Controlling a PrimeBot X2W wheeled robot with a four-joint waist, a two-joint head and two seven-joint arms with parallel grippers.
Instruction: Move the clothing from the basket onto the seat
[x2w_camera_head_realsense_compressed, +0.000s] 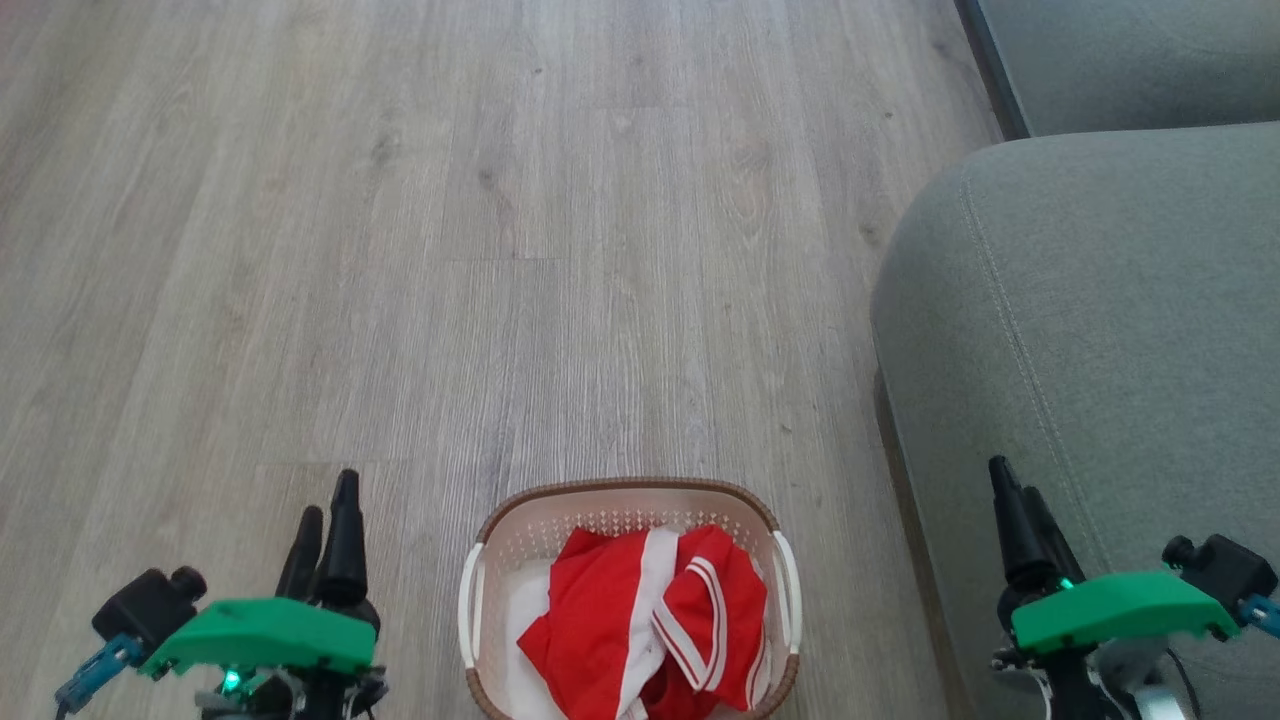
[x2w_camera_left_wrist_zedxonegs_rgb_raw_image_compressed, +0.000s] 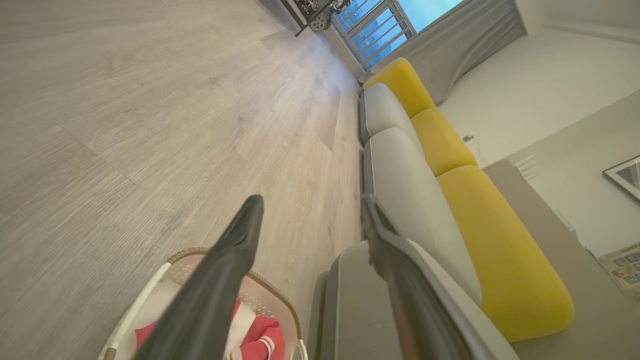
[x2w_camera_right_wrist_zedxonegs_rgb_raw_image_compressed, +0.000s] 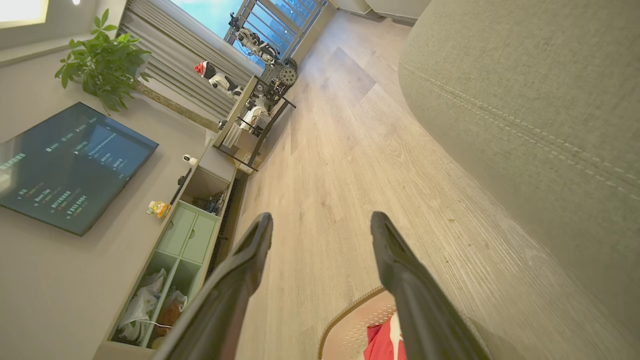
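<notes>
- Clothing (x2w_camera_head_realsense_compressed: 640, 620) lies heaped in the basket (x2w_camera_head_realsense_compressed: 625, 492) on the floor (x2w_camera_head_realsense_compressed: 500, 250), between the arms; seat (x2w_camera_head_realsense_compressed: 1100, 330) to its right.
- Left end effector (x2w_camera_head_realsense_compressed: 330, 497) and right end effector (x2w_camera_head_realsense_compressed: 1012, 480) both spread, empty; left looks slightly nearer.

Floor (x2w_camera_head_realsense_compressed: 500, 250): pale grey wood-look planks, with the seams running away from the robot. The oval white basket (x2w_camera_head_realsense_compressed: 625, 488) (brown woven-look rim, two white side handles) stands on it at the bottom centre of the head view. It is near the grey-green sofa seat (x2w_camera_head_realsense_compressed: 1100, 330) but apart from it, with a strip of bare planks between. Across the room, a low cabinet (x2w_camera_right_wrist_zedxonegs_rgb_raw_image_compressed: 190, 235) with green drawers and a dark-framed rack (x2w_camera_right_wrist_zedxonegs_rgb_raw_image_compressed: 255, 125) stand along the wall.
</notes>
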